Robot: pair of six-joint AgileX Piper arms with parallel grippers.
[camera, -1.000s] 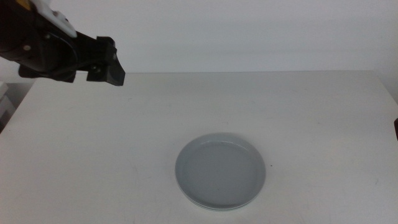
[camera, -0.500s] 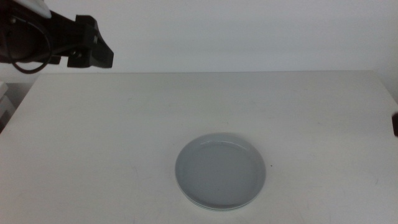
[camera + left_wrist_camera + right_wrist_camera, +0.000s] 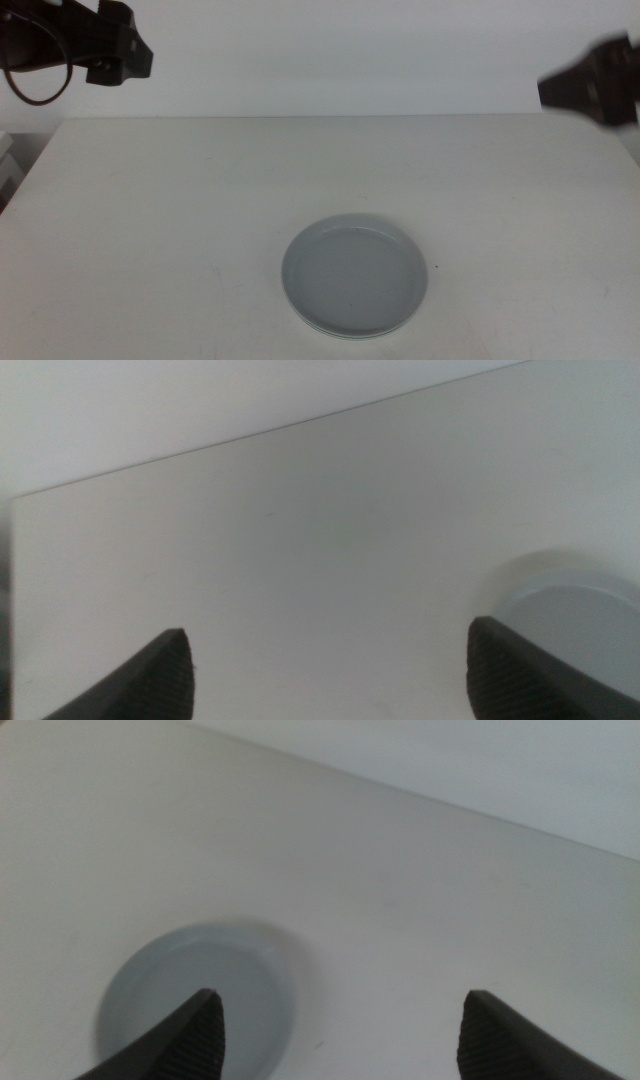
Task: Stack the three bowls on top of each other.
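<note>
A white bench (image 3: 200, 200) holds the bowls (image 3: 355, 277) apparently already stacked, while left claw (image 3: 120, 55) and right claw (image 3: 590, 88) hover apart, empty.

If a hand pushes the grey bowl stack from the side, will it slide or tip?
Probably slide: the grey bowl stack looks low, wide and flat on the smooth table. The glossy rims look slippery, so the top bowl might shift.

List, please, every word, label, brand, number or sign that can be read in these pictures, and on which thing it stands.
None: no view shows any readable text.
The stack of bowls: plain, no print or mark.
The table: bare white surface, no label.
The left gripper and the right gripper, both raised at the far corners: dark, no legible marking.
</note>
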